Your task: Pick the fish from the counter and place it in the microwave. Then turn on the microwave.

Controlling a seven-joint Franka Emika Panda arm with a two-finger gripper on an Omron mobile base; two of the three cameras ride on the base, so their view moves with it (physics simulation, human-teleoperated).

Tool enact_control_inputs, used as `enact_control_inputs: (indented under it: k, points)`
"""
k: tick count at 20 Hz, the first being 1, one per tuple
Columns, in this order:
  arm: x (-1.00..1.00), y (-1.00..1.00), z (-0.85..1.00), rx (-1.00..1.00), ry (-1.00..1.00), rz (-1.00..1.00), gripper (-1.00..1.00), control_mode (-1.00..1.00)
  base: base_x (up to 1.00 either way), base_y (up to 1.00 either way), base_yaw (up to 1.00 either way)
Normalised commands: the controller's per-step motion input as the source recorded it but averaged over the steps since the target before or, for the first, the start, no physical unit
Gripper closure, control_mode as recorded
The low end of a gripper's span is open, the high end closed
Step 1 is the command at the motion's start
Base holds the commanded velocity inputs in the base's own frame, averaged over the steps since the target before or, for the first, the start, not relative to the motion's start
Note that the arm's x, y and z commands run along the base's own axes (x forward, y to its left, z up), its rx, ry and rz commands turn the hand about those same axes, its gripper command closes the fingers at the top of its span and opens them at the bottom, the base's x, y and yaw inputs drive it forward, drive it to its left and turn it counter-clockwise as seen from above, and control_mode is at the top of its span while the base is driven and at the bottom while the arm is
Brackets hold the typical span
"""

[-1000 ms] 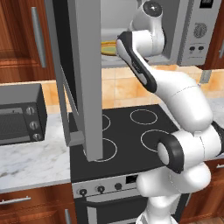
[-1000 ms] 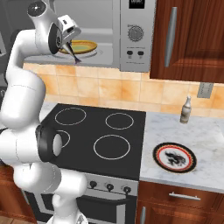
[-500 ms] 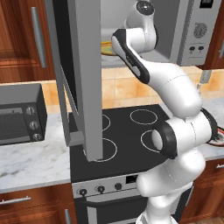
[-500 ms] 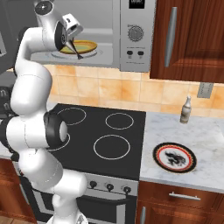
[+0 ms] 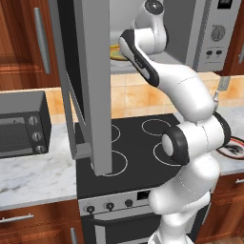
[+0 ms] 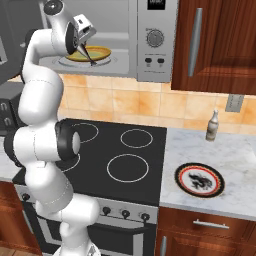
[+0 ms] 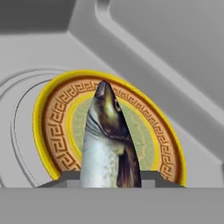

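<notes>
Fish (image 7: pixel 107 140) fills the middle of the hand view, clamped in the hand (image 6: pixel 86 49), its head pointing up over a yellow-rimmed plate (image 7: pixel 170 144). In the right base view, upper left, the hand reaches inside the open microwave (image 6: pixel 155 40), holding the fish just above that plate.

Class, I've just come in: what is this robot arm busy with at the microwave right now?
The gripper is reaching into the open microwave, holding the fish over the yellow-rimmed plate that sits inside. The fish is not yet released, and the microwave door stands wide open, so putting it down, closing up and turning it on are not yet done.
</notes>
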Motion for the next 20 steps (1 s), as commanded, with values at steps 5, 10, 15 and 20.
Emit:
enact_control_inputs:
  k: [5, 10, 15, 20]
  points:
    - [0.18, 0.07, 0.0, -0.01, 0.0, 0.0, 1.0, -1.0, 0.0, 0.0, 0.0]
    - [0.23, 0.05, 0.0, -0.02, 0.0, 0.0, 1.0, -1.0, 0.0, 0.0, 0.0]
    - [0.3, 0.04, 0.01, 0.0, 0.0, 0.0, 1.0, -1.0, 0.0, 0.0, 0.0]
    - [0.28, 0.05, 0.01, 0.0, 0.0, 0.0, 1.0, -1.0, 0.0, 0.0, 0.0]
